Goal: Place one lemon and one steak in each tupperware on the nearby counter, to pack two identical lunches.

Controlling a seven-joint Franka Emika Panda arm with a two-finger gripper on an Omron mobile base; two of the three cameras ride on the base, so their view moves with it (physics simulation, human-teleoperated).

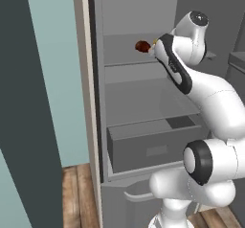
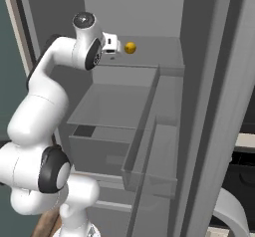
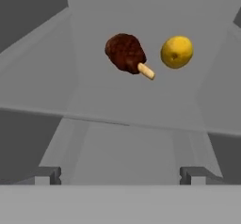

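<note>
Steak [image 3: 125, 52] and lemon [image 3: 177, 52] lie side by side on a shelf [image 1: 129, 54] inside the open grey fridge [image 1: 143, 102], and that fridge is the biggest thing I see from the base cameras. Below the shelf I see a second, bare shelf [image 2: 117, 104], then a grey drawer [image 1: 148, 145] pulled partly out. My white arm [image 1: 210, 107] reaches up into the fridge toward the upper shelf. In the hand view the end effector [image 3: 120, 175] stands wide open and short of both items, its finger tips [image 3: 47, 175] far apart. The steak is dark brown-red with a pale stub at one end, possibly bone. The lemon sits just beside it, not touching.
</note>
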